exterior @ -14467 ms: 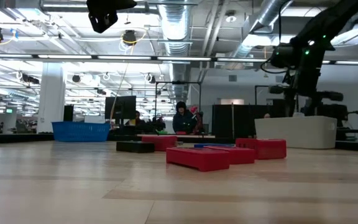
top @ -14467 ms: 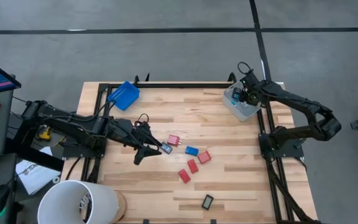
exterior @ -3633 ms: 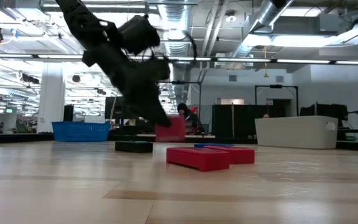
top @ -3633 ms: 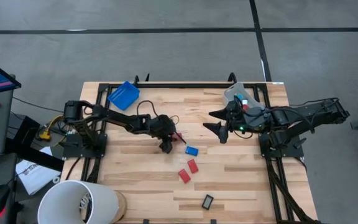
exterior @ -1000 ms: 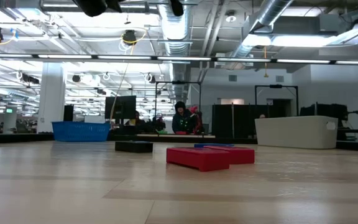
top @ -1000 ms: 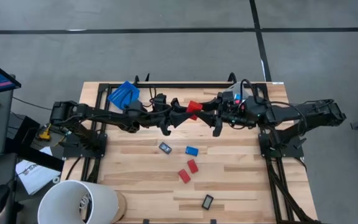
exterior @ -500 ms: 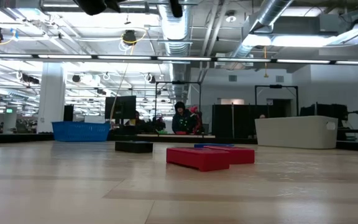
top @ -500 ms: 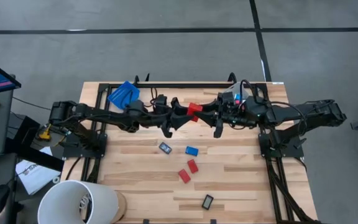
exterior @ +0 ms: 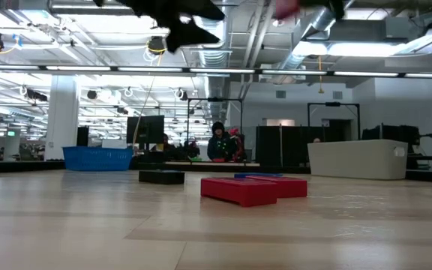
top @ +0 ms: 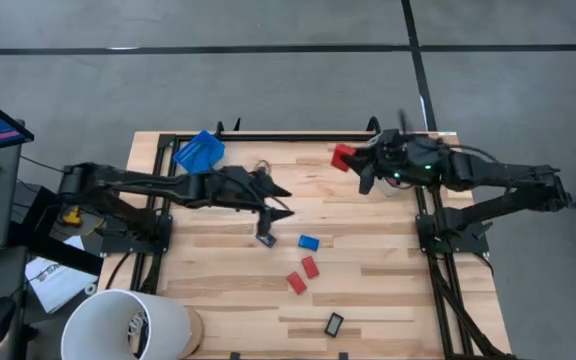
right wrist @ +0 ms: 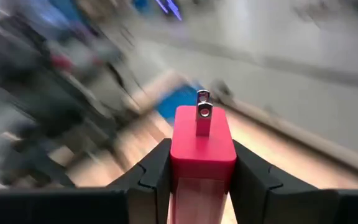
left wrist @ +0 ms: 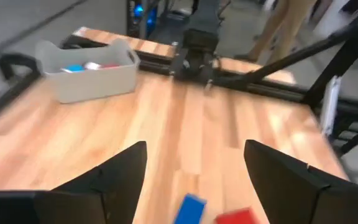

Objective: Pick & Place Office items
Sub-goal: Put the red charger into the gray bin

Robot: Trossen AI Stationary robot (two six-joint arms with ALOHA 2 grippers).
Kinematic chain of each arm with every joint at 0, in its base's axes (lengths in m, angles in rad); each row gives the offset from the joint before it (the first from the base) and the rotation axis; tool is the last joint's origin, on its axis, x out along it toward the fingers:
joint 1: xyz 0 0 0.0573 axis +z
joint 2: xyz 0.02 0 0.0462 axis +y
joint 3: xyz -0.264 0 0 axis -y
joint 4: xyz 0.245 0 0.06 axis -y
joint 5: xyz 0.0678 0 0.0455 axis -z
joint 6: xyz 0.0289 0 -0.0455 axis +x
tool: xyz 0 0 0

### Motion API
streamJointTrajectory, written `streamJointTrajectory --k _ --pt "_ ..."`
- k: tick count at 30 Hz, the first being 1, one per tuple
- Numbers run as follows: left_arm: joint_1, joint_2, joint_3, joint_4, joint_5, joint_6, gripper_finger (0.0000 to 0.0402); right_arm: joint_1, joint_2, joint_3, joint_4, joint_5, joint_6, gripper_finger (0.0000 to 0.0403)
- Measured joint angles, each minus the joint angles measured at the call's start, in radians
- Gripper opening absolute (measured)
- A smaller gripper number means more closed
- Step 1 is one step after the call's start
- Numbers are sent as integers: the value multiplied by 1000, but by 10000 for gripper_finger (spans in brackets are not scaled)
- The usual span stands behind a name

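Progress is partial: the right tool clamps a red plug block near the grey bin, left tool released, five items remaining on the bench.

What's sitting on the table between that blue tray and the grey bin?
Nothing: from above, only bare wood lies between the blue tray and the grey bin.

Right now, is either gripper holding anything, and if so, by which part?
The right gripper holds a red block, clamped by its two opposite sides, the end with the metal prongs pointing away from the gripper. The left gripper is open and holds nothing.
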Motion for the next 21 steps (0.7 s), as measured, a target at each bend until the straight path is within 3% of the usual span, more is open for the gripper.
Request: streamJointTrajectory --k 6,12,16,21 --pt "-18 -136 1 -198 -91 18 234 -69 -14 -1 -534 67 346 111" --pt "-32 -213 1 -246 -145 -9 211 -73 -9 -2 -851 152 622 111" --pt "-39 -220 1 -253 -164 -22 198 -112 -9 -42 -956 211 715 111" --pt "-41 -203 0 -256 -166 -42 187 -225 6 -139 -889 195 745 111"
